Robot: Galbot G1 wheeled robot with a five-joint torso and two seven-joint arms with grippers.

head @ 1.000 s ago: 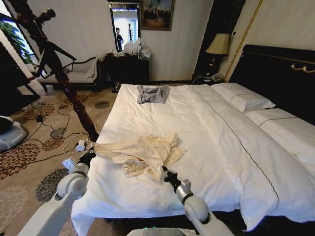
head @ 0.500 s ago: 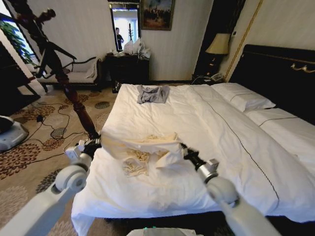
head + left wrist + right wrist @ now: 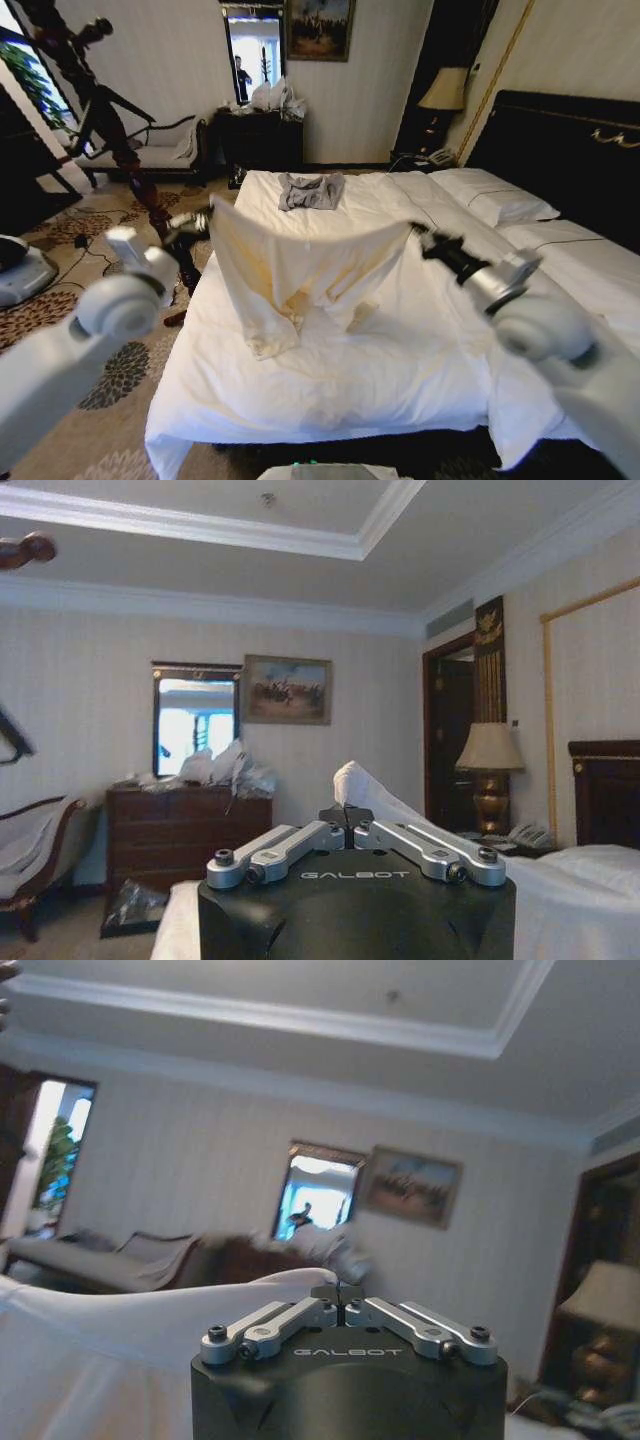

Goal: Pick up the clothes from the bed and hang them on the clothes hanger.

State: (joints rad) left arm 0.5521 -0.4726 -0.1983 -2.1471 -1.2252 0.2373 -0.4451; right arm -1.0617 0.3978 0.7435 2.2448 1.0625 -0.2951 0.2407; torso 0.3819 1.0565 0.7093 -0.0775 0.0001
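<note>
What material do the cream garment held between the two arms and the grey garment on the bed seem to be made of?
The cream garment looks like a thin, soft woven cloth, perhaps cotton: it sags between the left end effector and the right end effector and folds loosely, matte. The grey garment looks like a soft knit, crumpled flat on the bed; the exact fibre cannot be told.

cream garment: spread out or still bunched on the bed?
Spread. The cream garment hangs stretched between the left gripper and right gripper, both shut on its top edge; its lower end drapes onto the white-duvet bed.
</note>
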